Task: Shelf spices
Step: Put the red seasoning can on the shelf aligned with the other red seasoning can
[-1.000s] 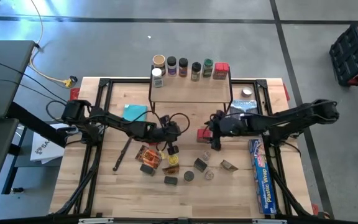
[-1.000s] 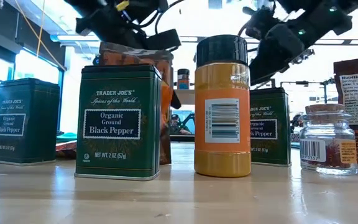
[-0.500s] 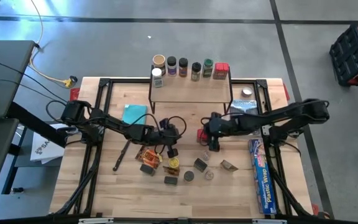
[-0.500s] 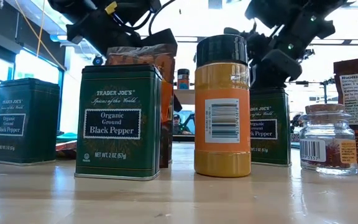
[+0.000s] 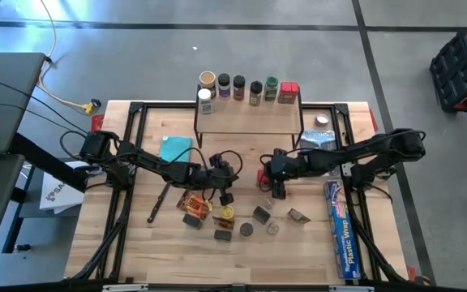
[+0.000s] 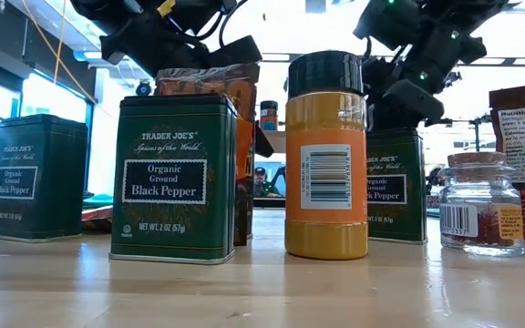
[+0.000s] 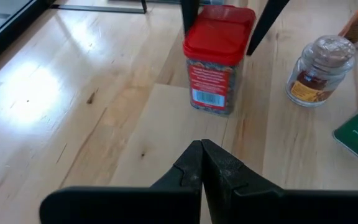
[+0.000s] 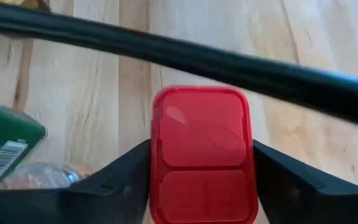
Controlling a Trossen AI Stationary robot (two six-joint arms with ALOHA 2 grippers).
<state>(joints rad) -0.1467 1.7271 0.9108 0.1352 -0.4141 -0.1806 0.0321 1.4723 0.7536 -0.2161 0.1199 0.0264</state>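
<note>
Step in hand: pick-up of one spice for the shelf. The right gripper (image 8: 201,186) stands over the red-lidded jar (image 8: 202,149), one dark finger on each side of the lid, jaws apart and straddling it; whether the pads already touch the jar cannot be told. In the left wrist view the same jar (image 7: 218,59) stands upright on the table (image 7: 55,93), a small glass jar (image 7: 319,70) near it.

Left gripper (image 7: 202,163): fingers pressed together, holding nothing, hovering well above the table beside the loose spices.

Shelf (image 5: 250,118): at the far side of the table, a row of jars (image 5: 239,88) along its back edge, the front of its top bare.

Still loose on the table: green pepper tins (image 6: 173,178), an orange bottle with black cap (image 6: 326,155), packets and small jars.

Next move, judged: close firmly on the jar, lift it straight up clear of its neighbours, carry it to the bare part of the shelf.

Change from a second ago: the right arm has swung in and come down over the jar, and its jaws have begun to narrow; the left gripper has shifted slightly, shut as before.
</note>
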